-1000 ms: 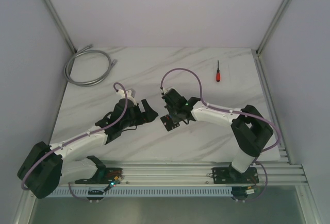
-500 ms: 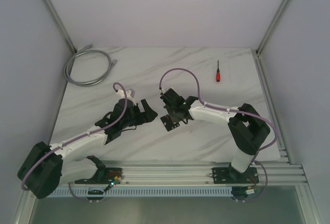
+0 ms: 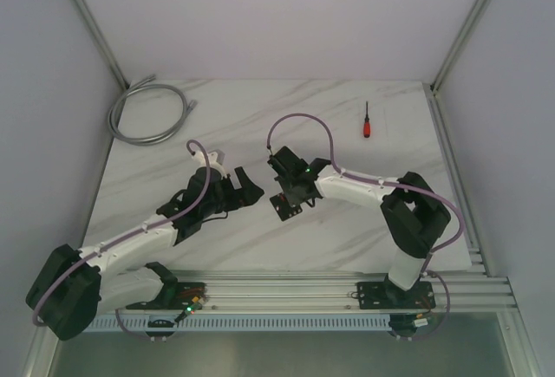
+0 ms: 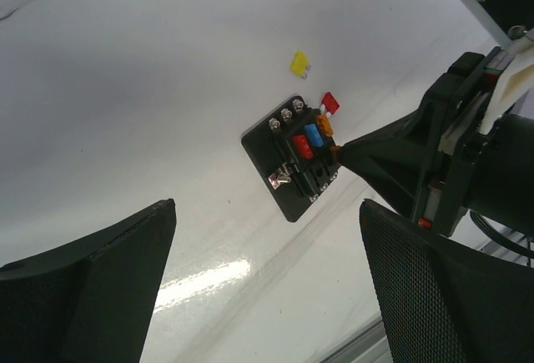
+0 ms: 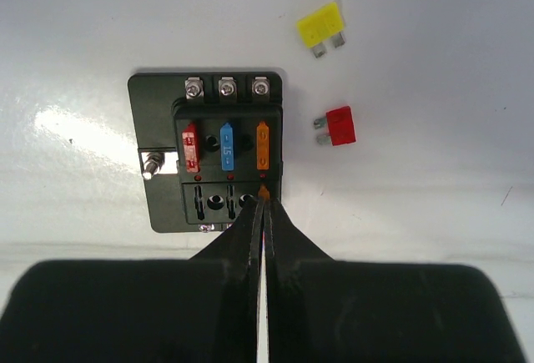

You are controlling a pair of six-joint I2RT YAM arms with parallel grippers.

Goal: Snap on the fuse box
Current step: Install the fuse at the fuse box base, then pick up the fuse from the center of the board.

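Fuse box (image 5: 154,113) holds blue fuse (image 5: 226,148) marked 15.

fuse box (image 5: 154,204) black | table (image 3: 260,117) white, grey-veined | screwdriver (image 3: 367,124) red-handled | cable (image 3: 115,127) grey

Blue fuse (image 5: 225,148), in fuse box (image 5: 154,204): read "15", sideways.
Slotted red fuse (image 5: 190,148): mark was too blurred.
Slotted orange fuse (image 5: 262,146): mark was too blurred.
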